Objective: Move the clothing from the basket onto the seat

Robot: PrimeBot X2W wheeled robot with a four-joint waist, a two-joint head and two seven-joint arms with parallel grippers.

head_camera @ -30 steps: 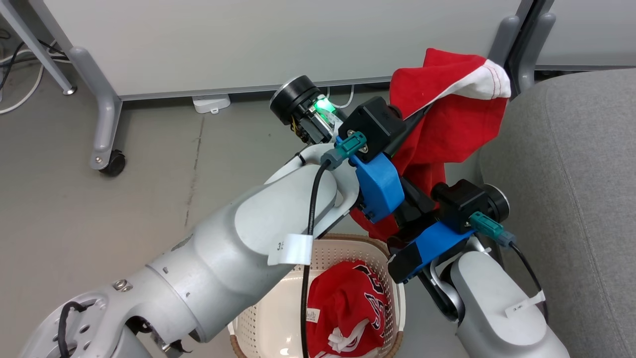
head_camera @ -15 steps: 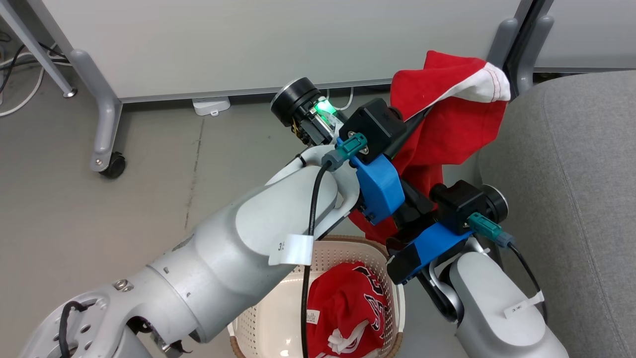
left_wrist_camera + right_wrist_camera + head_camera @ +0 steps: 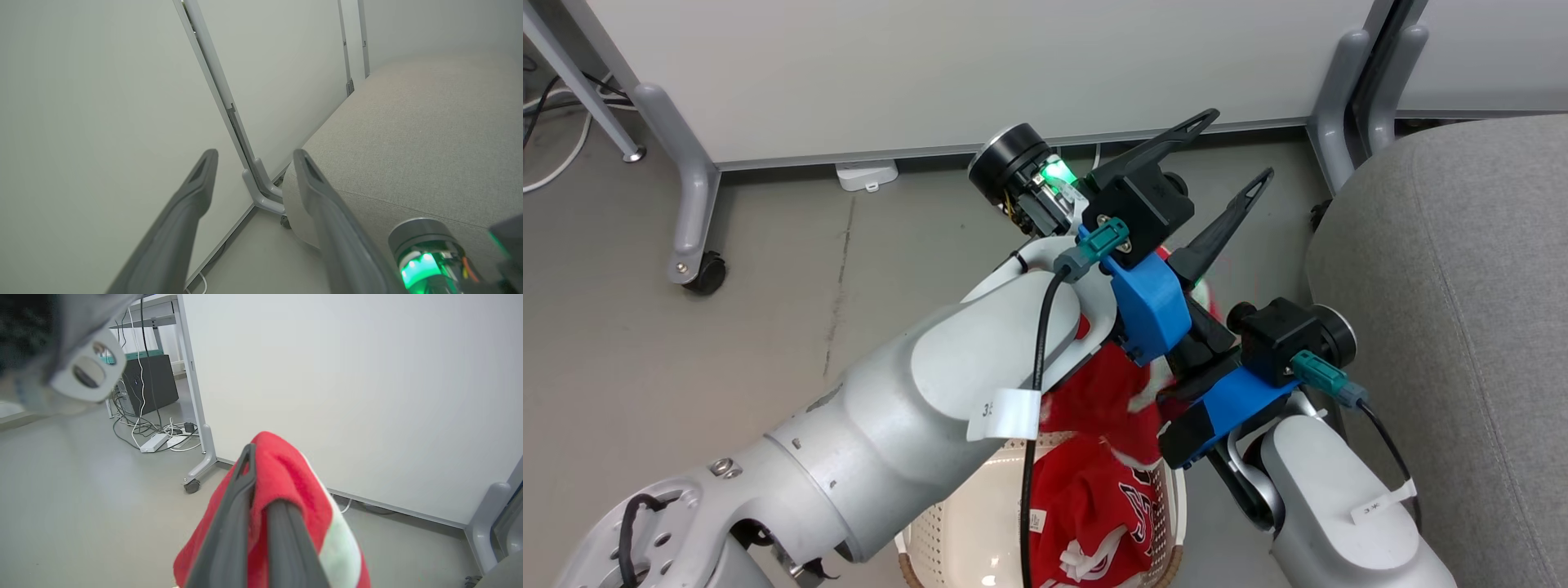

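Well, in the head view the left gripper (image 3: 1240, 145) has let go, its fingers spread and empty. The white-banded garment (image 3: 1115, 388) that hung high beside the seat (image 3: 1445, 327) has sagged over the basket (image 3: 956, 531) and the jersey (image 3: 1094, 498). The left wrist view shows nothing between those fingers (image 3: 196, 183), and in the right wrist view the right gripper (image 3: 261, 477) pinches the garment, so I reckon it alone must carry it right to the seat.

white-banded red garment (image 3: 1107, 388) hangs bunched over basket's (image 3: 947, 531) far rim, pinched in right claw (image 3: 261, 477), cloth draped over the tips. lettered red jersey (image 3: 1094, 506) crumpled inside basket. grey woven seat (image 3: 1445, 286) just right of basket.
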